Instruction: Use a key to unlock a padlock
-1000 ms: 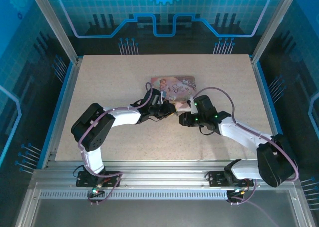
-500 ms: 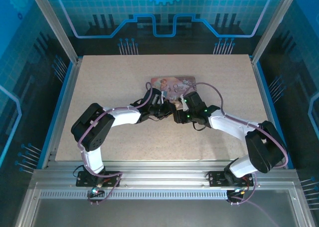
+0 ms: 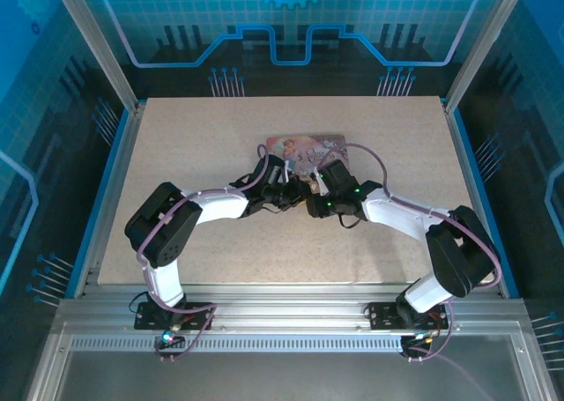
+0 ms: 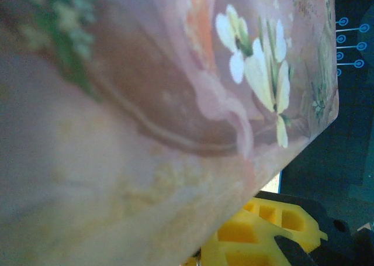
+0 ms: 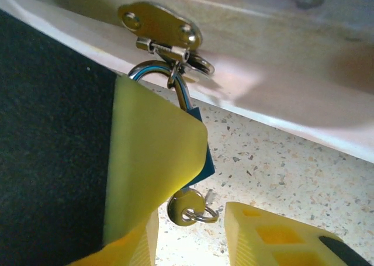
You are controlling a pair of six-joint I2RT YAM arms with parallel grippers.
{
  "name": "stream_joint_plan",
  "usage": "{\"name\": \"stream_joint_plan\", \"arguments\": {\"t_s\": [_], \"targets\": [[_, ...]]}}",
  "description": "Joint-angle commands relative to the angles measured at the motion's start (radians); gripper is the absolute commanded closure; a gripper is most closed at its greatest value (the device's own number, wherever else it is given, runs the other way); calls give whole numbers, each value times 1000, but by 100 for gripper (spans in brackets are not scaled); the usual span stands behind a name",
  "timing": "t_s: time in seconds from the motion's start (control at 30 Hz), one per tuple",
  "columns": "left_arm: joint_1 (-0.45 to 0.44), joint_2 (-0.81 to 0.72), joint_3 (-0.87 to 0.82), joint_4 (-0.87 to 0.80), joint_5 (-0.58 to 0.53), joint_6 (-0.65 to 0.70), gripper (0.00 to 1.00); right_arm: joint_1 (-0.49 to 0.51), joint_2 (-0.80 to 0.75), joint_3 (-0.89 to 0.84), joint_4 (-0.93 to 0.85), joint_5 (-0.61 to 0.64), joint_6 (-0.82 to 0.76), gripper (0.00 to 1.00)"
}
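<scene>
On my remote feed, overhead: the left arm (image 3: 216,207) and right arm (image 3: 405,218) wear white shells between bulky black joints, lilac cables looping alongside, small green lamps glowing at the right wrist. Close up, the right end effector (image 5: 204,178) shows yellow fingers (image 5: 153,161) beside matte black housing.

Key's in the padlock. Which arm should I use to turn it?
Right. The right fingers stand on either side of the key, which sticks out below the padlock. The left fingers sit shut on the padlock, steadying it.
</scene>
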Motion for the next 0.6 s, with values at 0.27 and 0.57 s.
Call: {"name": "stream_joint_plan", "arguments": {"t_s": [0.27,0.57], "targets": [[-7,-50,28,41,80,-14,98,17,38,72,20,14,-40,84],[-3,-60,15,32,77,2,97,9,19,15,77,-48,-26,100]]}}
